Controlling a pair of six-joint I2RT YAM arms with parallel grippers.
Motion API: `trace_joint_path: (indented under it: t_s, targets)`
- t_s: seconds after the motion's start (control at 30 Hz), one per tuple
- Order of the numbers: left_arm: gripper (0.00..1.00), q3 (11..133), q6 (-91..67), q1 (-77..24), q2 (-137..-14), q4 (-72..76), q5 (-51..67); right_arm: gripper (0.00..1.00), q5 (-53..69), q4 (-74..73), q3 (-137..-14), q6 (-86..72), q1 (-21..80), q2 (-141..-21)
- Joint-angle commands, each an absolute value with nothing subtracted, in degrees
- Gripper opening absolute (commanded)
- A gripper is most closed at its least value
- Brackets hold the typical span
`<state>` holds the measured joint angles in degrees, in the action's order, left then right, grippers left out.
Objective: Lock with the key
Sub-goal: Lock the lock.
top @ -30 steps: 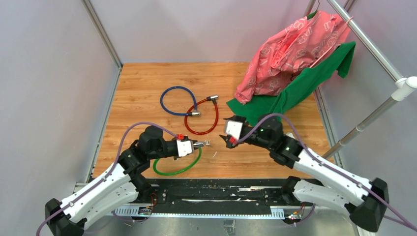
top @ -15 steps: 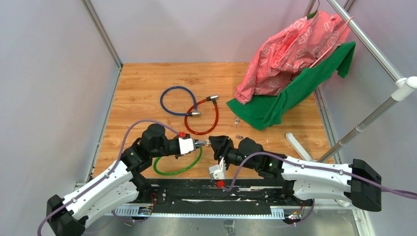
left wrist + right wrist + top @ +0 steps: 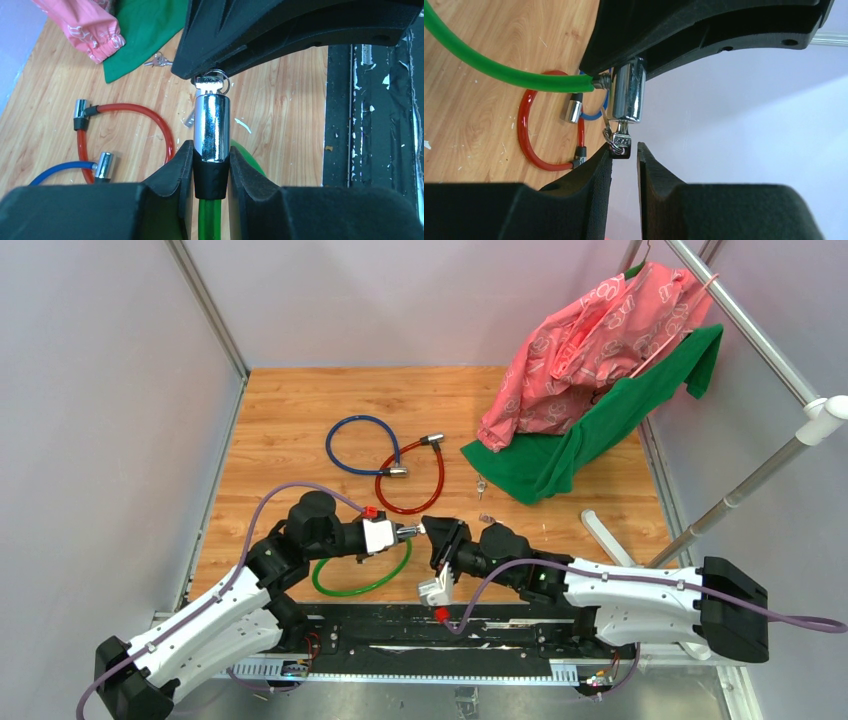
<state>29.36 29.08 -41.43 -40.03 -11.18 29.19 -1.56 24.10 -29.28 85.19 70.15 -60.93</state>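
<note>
Key [image 3: 620,143] sits in the chrome cylinder [image 3: 211,125] of the green cable lock [image 3: 362,586], mid-frame. Left gripper [image 3: 211,152] clamps that cylinder. Right gripper [image 3: 624,150] fingers stand slightly apart at the key.

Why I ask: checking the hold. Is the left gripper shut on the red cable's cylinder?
No, the left gripper clamps the silver cylinder of the green cable; the red cable lies apart on the table.
</note>
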Motion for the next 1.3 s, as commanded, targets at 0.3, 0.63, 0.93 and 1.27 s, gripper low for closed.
trace_joint_path:
  t_s: [0.3,0.63,0.93,1.27]
  targets:
    - [0.00,29.63,29.00,-41.13,-40.10,-13.94,29.57,0.00,3.48,13.33,-37.83,66.64,72.19,-60.88]
    - [0.00,29.61,30.92,-41.13,-40.20,-14.64,30.04,0.00,24.28,2.92,-46.72,32.40,60.73,-60.91]
    - [0.00,29.53,30.44,-41.13,-39.94,-14.99,30.37,0.05,25.59,6.31,-44.90,26.32,58.62,-61.39]
    - [0.00,29.02,32.15,-41.13,-39.20,-15.36,28.30,0.61,13.82,-1.59,-44.31,14.01,57.03,-53.85]
